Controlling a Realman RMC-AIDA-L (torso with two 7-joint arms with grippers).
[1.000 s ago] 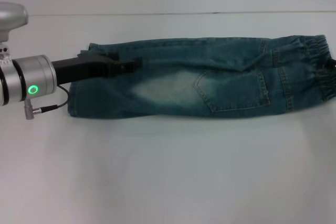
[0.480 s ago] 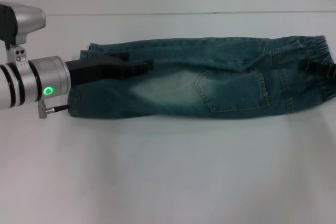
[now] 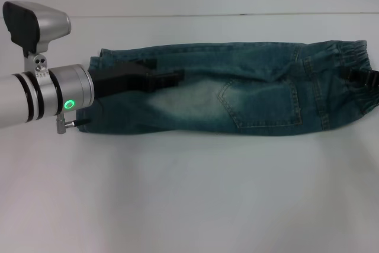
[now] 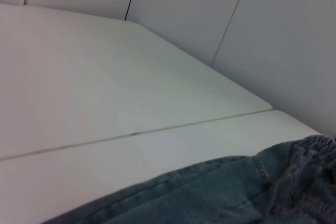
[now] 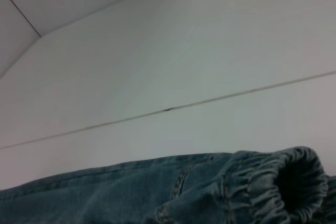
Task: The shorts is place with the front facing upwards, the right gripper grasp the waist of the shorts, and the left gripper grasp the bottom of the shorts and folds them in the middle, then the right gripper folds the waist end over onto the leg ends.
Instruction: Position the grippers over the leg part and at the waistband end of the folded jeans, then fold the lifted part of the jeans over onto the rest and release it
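Observation:
The denim shorts lie lengthwise across the white table, folded into one long strip with a pocket facing up. The gathered waist is at the right end and the leg ends are at the left. My left gripper reaches in from the left on its silver wrist and lies low over the leg part of the shorts, pointing right. My right gripper shows only as a black tip at the right edge, over the waist. In the wrist views the shorts and the puckered waist lie close below.
The white table spreads wide in front of the shorts. A thin seam line crosses it behind them, with pale wall panels beyond. The left arm's silver camera housing stands above its wrist.
My left gripper has slid to the right along the shorts, farther over the leg part. The right gripper's black tip has come in from the right edge onto the waist.

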